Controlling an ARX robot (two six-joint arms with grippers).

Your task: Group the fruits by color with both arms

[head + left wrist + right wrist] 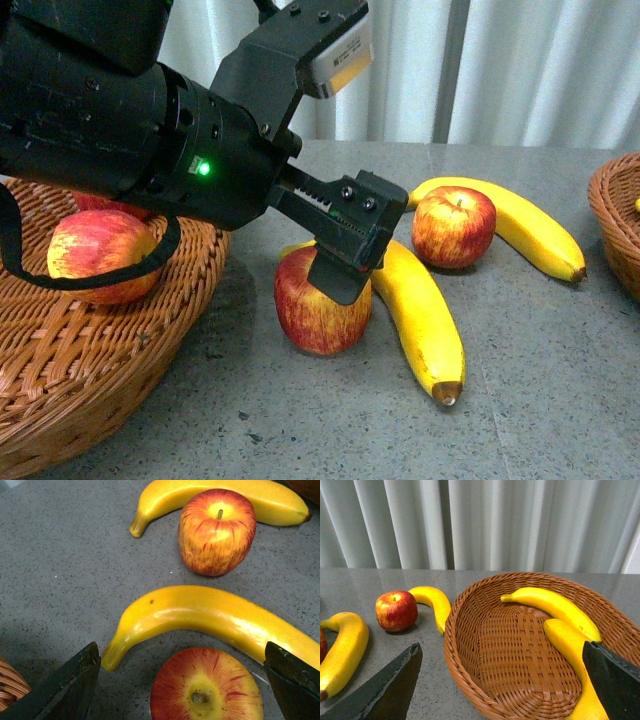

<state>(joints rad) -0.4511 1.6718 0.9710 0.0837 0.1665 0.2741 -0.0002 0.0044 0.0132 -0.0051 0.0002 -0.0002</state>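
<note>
L gripper (181,647) jaws spread wide over near apple (320,310), banana (425,320) at its 3 o'clock; R gripper (501,647) jaws spread, facing basket (470,610); arm label (338,55) unreadable

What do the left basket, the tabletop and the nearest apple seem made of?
Left basket: woven wicker or rattan, brown, slight sheen on the strands. Tabletop: grey speckled stone or stone-look laminate, matte. Nearest apple: possibly a plastic or foam replica, given its painted-looking streaks and even gloss; real fruit cannot be ruled out.
</note>
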